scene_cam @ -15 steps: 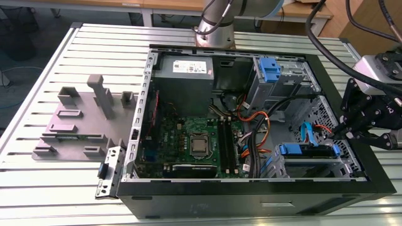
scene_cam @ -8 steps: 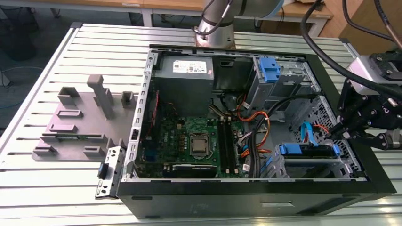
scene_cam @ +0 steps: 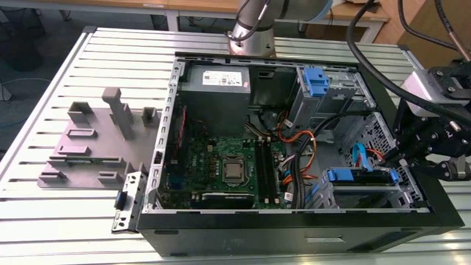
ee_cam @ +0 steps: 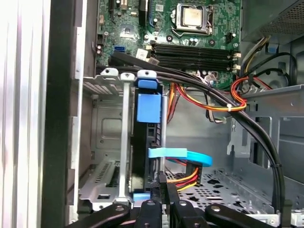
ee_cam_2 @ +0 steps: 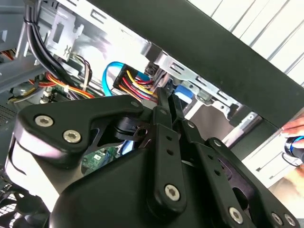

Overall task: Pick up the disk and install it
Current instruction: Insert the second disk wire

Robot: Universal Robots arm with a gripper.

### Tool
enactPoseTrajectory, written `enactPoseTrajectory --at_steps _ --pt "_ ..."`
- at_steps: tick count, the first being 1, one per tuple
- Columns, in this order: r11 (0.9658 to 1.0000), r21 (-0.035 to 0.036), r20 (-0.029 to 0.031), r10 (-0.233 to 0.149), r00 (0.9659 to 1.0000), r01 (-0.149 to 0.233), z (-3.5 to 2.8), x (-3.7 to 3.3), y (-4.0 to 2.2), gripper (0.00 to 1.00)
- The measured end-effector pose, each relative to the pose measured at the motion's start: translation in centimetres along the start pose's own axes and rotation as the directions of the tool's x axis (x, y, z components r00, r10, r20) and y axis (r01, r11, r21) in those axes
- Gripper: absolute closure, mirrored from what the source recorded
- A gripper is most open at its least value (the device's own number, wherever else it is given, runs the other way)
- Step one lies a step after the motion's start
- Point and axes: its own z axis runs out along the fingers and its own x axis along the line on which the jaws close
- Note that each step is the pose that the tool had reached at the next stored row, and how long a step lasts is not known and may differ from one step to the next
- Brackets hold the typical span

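In the drive bay (ee_cam: 124, 142) of the open case (scene_cam: 294, 237), the disk (ee_cam: 148, 108) sits edge-on with its blue tab outward and cables (ee_cam: 187, 178) at its end, so installation looks largely done. The gripper (ee_cam: 164, 178) hovers just beside that cabled end, jaws drawn together, seemingly gripping nothing

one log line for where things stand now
disk: in drive bay | claw: shut, empty, close to disk
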Motion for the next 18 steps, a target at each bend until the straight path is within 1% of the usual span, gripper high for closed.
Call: enactPoseTrajectory --at_steps 3,8,16,18 --pt "1.0 0.0006 0.0 0.0 1.0 0.0 -0.03 0.38 0.09 0.84" --pt "1.0 0.0021 -0.0007 0.0 1.0 0.0 0.08 0.45 0.46 0.84" --pt "1.0 0.0021 -0.0068 0.0 1.0 0.0 0.34 0.63 0.49 0.84" --pt "1.0 0.0021 -0.0076 0.0 1.0 0.0 0.52 0.66 0.5 0.84"
